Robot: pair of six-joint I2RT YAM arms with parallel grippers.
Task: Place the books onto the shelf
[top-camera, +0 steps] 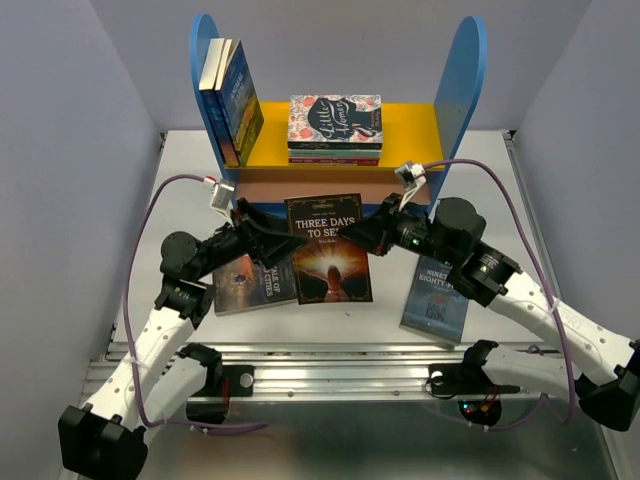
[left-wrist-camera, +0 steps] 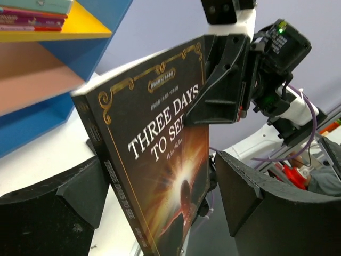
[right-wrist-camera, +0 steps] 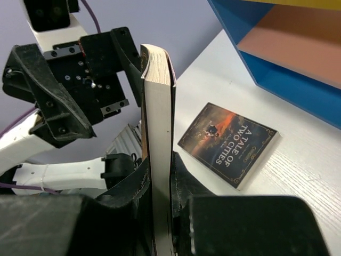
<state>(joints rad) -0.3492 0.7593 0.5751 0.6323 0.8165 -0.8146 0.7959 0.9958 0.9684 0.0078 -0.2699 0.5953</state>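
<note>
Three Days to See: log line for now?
Three Days to See | held upright | right jaws shut on it | left jaws open, flanking spine

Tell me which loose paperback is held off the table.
Three Days to See, pinched in the right claw; Two Cities and Nineteen Eighty-Four lie flat.
</note>
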